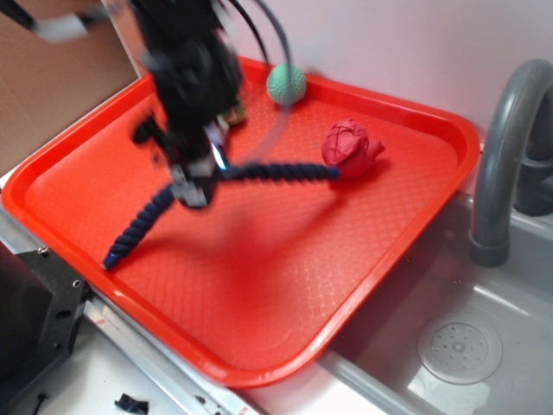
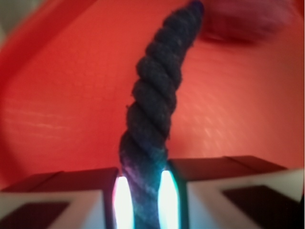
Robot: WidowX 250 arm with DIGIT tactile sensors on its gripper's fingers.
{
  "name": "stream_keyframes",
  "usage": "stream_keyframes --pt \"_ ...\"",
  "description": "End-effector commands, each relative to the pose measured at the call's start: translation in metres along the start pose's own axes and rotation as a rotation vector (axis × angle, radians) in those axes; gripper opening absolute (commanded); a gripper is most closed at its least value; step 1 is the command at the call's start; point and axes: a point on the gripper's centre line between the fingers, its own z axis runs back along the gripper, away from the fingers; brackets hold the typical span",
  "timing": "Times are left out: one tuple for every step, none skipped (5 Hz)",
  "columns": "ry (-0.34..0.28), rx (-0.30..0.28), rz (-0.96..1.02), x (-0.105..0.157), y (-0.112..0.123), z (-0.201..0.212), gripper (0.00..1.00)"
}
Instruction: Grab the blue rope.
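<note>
The blue rope [image 1: 275,171] is a thick twisted navy cord held above the red tray [image 1: 259,285]. It bends at my gripper [image 1: 197,177], one part running right toward a red toy, the other [image 1: 138,226] down-left to the tray's near rim. The black gripper, blurred in the exterior view, is shut on the rope at that bend. In the wrist view the rope [image 2: 157,95] rises from between my two fingers, pinched at my gripper [image 2: 142,200], its far end near the red toy.
A red knotted toy [image 1: 350,147] lies at the rope's right end. A green ball [image 1: 286,84] sits at the tray's back rim. A grey sink [image 1: 458,346] with a curved faucet [image 1: 505,164] is to the right; cardboard [image 1: 52,86] stands at back left.
</note>
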Motion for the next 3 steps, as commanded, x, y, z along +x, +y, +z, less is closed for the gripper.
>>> stream_keyframes --pt "-0.129 0.019 0.492 -0.021 -0.016 0.113 0.00" --pt "-0.181 0.109 0.730 -0.028 -0.021 0.144 0.00" --pt "-0.111 0.213 0.661 -0.018 -0.020 0.138 0.00"
